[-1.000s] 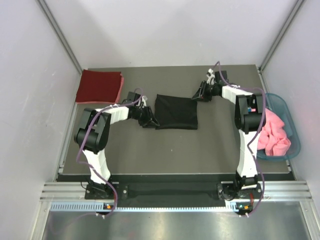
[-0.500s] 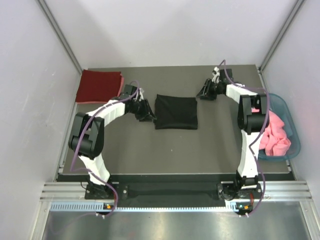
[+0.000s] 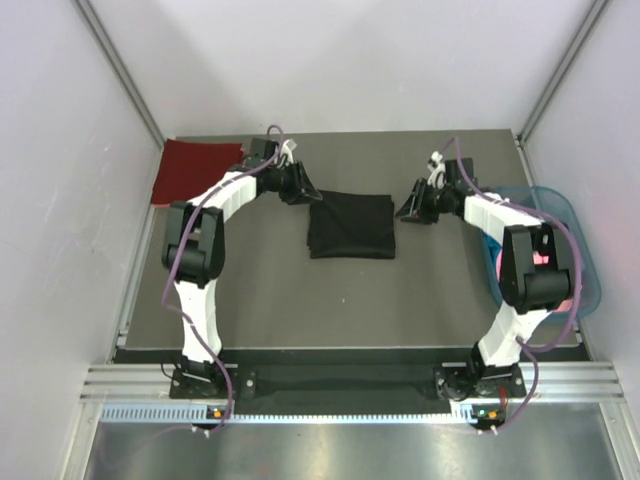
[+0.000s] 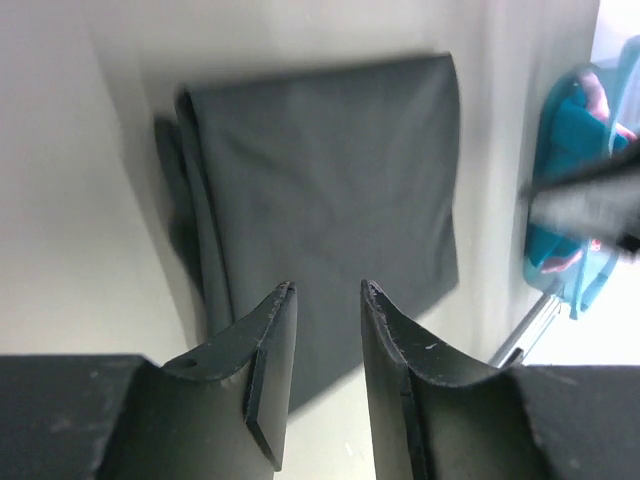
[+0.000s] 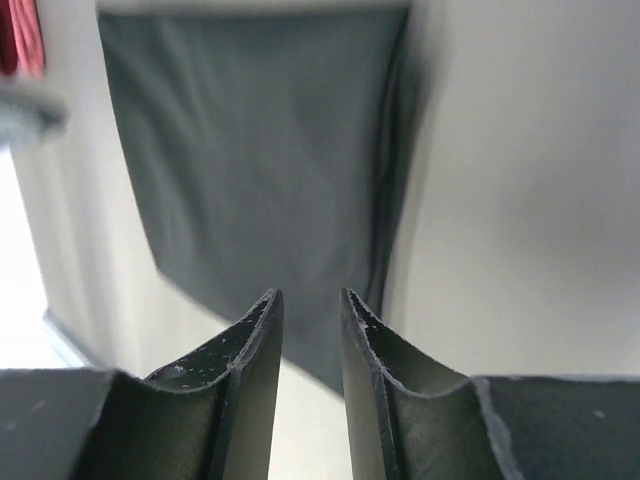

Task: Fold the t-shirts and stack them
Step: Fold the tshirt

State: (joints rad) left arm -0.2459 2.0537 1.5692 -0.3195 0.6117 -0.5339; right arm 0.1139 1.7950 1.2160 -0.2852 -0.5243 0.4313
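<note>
- Both arms have shifted over the last second: the left gripper has gone from the near-left edge of the black t-shirt to its far-left corner, and the right arm's elbow has swung out over the teal basket. The black t-shirt itself has not moved.
- Nearest, both arm bases sit at the table's near edge, partly hidden by their own purple cables.
- On the right, the right arm's elbow covers most of the basket. Only a small patch of what seems to be the pink t-shirt shows behind it, so how it lies cannot be told.
- Mid-table, the black t-shirt lies flat as a folded rectangle. The left wrist view shows a thicker, bunched fold along one side, though the picture is soft.
- The right gripper hangs just beside the shirt's right edge. Its wrist view shows the fingers a narrow gap apart with nothing between them.
- The left gripper's fingers also stand narrowly apart and hold nothing. The shirt lies below and beyond them.
- Farthest, the folded dark red t-shirt lies at the table's far-left corner, its right edge cut off by the left arm.
</note>
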